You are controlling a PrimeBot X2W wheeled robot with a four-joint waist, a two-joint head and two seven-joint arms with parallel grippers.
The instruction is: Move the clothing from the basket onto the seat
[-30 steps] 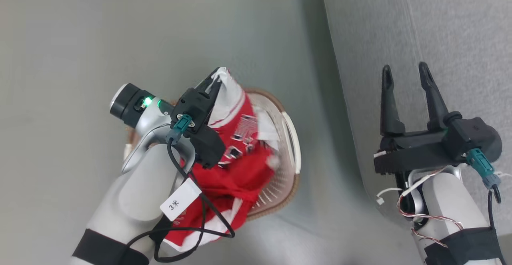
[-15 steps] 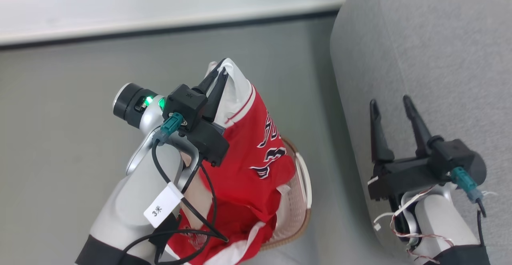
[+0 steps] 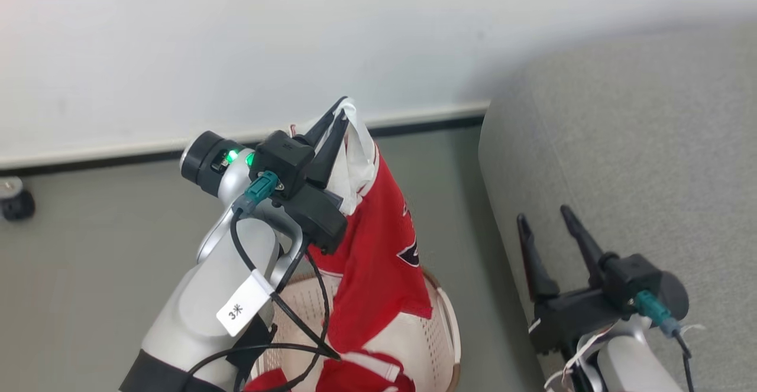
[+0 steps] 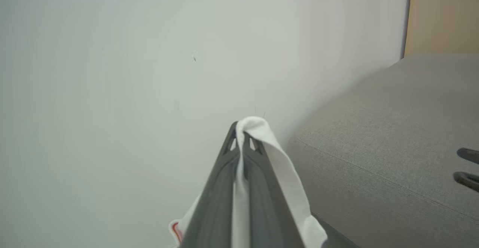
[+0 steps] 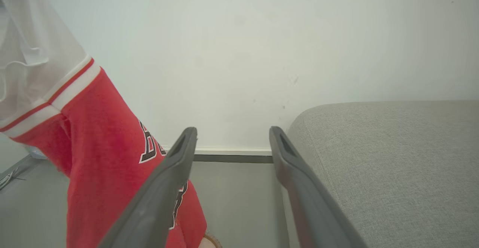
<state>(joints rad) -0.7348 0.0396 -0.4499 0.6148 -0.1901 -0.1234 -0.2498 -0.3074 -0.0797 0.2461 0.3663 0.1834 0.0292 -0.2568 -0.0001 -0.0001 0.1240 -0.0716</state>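
The clothing (image 3: 372,262) hangs by its white panel from the left gripper (image 3: 342,108), whose fingers are pinched shut on it. It is held high above the basket (image 3: 449,327), likely to clear the rim. More red fabric lies inside. The right gripper (image 3: 543,213) hovers spread and empty beside the seat (image 3: 639,143).

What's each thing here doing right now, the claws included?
Basket: upright, red clothing inside.
Red jersey: lifted, hanging over the basket.
Left gripper: shut on the jersey's white edge.
Sofa: bare where visible.
Right gripper: open, empty.
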